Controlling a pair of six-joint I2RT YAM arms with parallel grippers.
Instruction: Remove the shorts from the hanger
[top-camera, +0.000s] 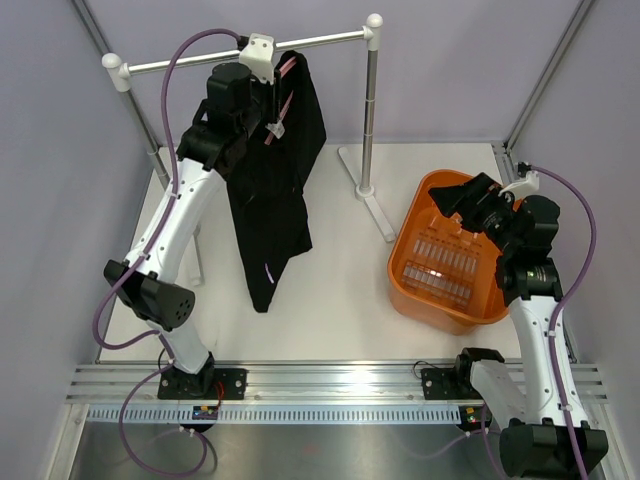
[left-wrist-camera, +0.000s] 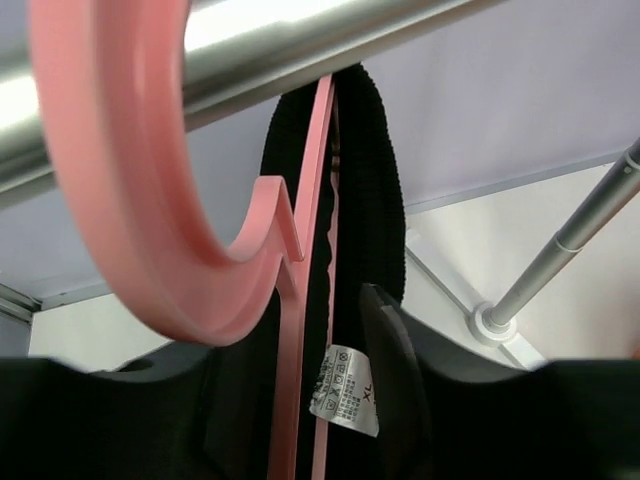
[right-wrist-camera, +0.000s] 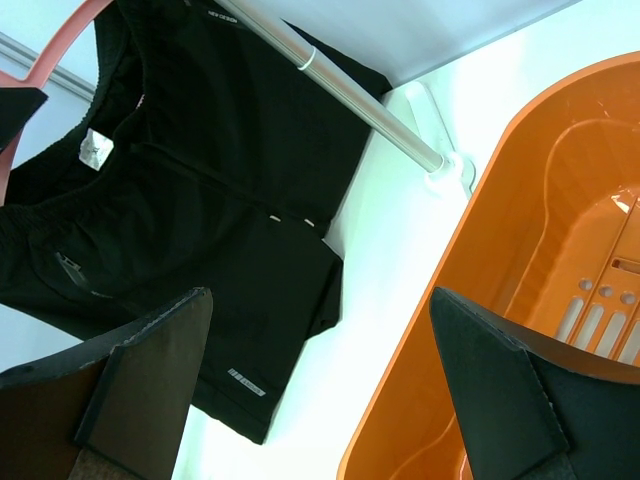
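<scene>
**Left jaws at the waistband; shorts not yet off the hanger**

Nearest the bases, the right gripper (right-wrist-camera: 320, 320) hangs over the orange basket (top-camera: 402, 262), jaws spread wide with nothing between them; likely it is parked there to keep out of the other arm's way, and the basket looks the natural place for the garment to land. Beyond, above the bench (top-camera: 340, 300), the shorts (top-camera: 275, 200) hang limp and full length; whether the hem touches the bench I cannot tell. Farthest, the left gripper (top-camera: 272, 126) reaches up just beneath the rail (left-wrist-camera: 400, 35); its jaws straddle the black waistband and a thin arm of the hanger (left-wrist-camera: 110, 200), close by the white label (left-wrist-camera: 345, 390); a grip there would suit drawing the fabric free. Whether they pinch or merely bracket it I cannot tell, since the fingertips are blurred and partly behind the hanger in the wrist view. The pink hook sits over the rail; the frame below is mostly buried in cloth, so how the waistband is held stays unseen.
</scene>
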